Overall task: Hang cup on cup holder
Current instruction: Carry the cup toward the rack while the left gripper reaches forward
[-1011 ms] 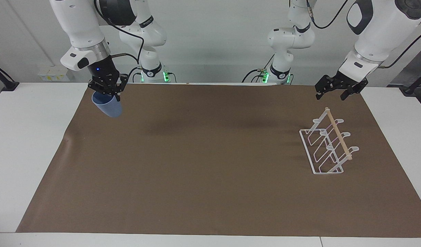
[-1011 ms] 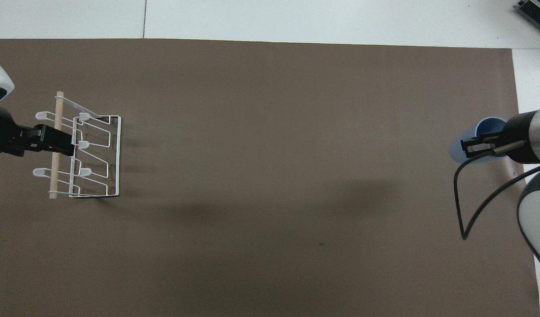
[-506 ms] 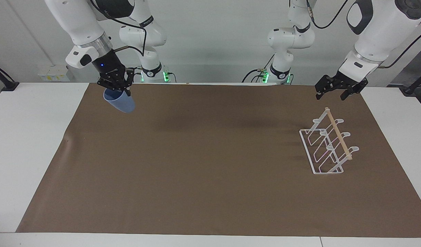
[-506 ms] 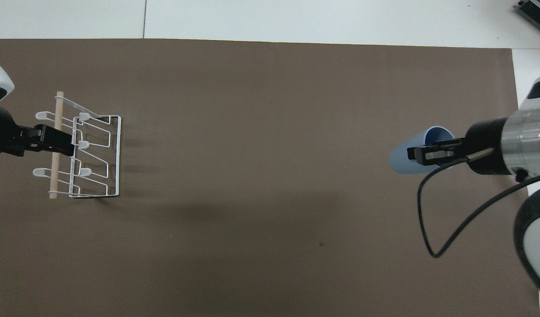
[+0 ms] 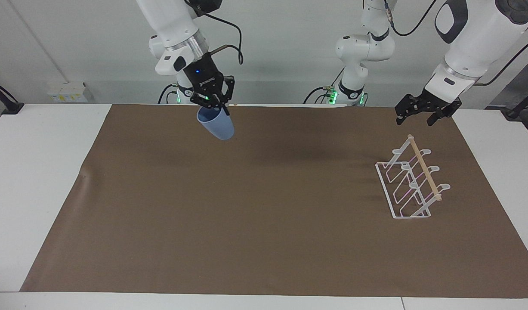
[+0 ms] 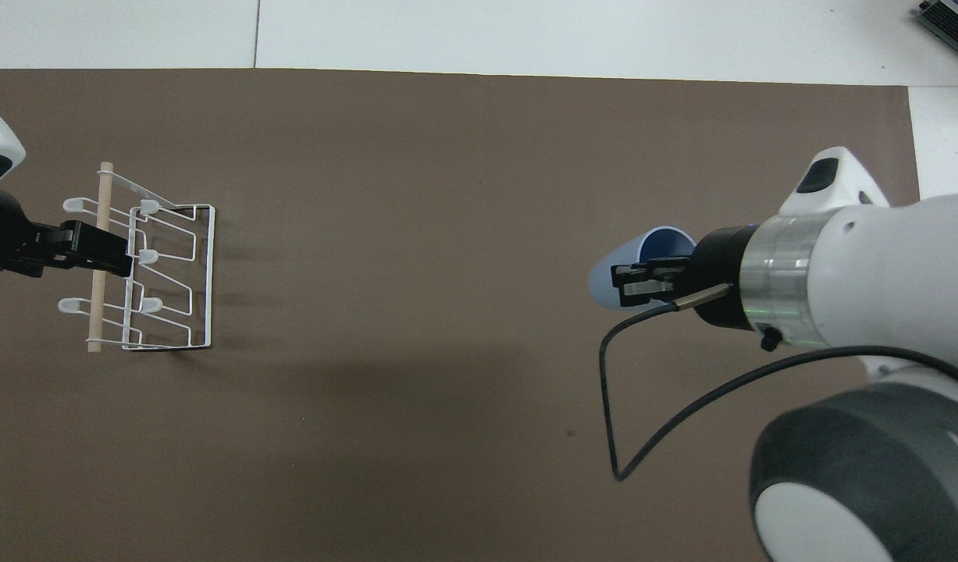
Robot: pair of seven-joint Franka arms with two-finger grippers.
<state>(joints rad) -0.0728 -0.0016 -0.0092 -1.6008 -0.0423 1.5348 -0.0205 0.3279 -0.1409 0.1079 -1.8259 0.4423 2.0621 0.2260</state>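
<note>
The light-blue cup (image 5: 217, 125) (image 6: 613, 271) hangs tilted in the air over the brown mat, roughly midway along the table on the robots' side. My right gripper (image 5: 215, 108) (image 6: 636, 281) is shut on the cup's rim, one finger inside the mouth. The white wire cup holder (image 5: 425, 172) (image 6: 94, 312), with its wooden dowel on top, stands on the mat toward the left arm's end. No cup is on its prongs. My left gripper (image 5: 414, 120) (image 6: 102, 250) is open and hovers over the holder's dowel without touching it.
A brown mat (image 5: 264, 224) (image 6: 447, 156) covers most of the white table (image 5: 35, 172). A black cable (image 6: 627, 390) loops down from my right wrist over the mat.
My right arm has carried the cup from the right arm's end of the mat toward the middle, closer to the holder. The left arm has stayed still.
</note>
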